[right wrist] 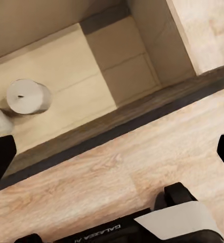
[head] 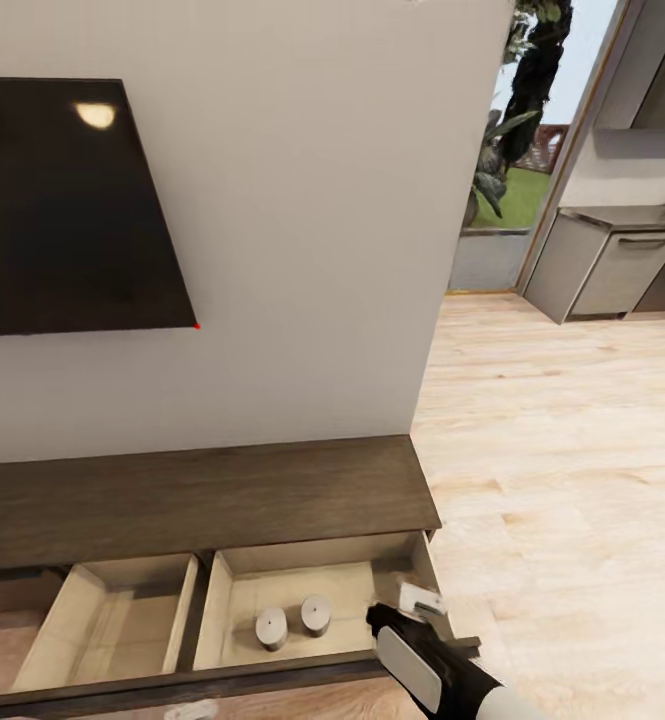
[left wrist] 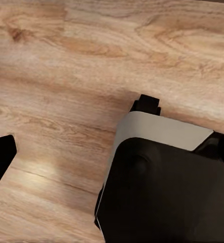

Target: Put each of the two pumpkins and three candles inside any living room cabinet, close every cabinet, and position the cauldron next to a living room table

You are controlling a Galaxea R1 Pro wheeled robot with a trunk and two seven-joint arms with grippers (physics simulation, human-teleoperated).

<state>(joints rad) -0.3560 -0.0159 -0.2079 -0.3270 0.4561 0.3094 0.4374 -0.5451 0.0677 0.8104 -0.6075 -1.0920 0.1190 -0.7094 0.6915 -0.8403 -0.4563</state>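
Head view: two candles (head: 292,620) are standing in the cabinet's (head: 202,495) open drawer; the right gripper (head: 412,612) is hovering at its corner.

Right wrist view: fingers spread wide, holding nothing. It risks bumping the drawer front (right wrist: 117,126).

Left wrist view: floor (left wrist: 66,61); that claw's opening I cannot tell.

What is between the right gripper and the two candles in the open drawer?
Nothing visible. The right gripper hovers at the drawer's right end, and bare drawer floor separates it from the two candles standing upright.

a pale wall (head: 302,250) carries a dark screen (head: 62,210) (one bright glare spot); light wood floor (head: 562,470) runs to grey kitchen cabinets (head: 612,270) beside a garden doorway (head: 512,180).
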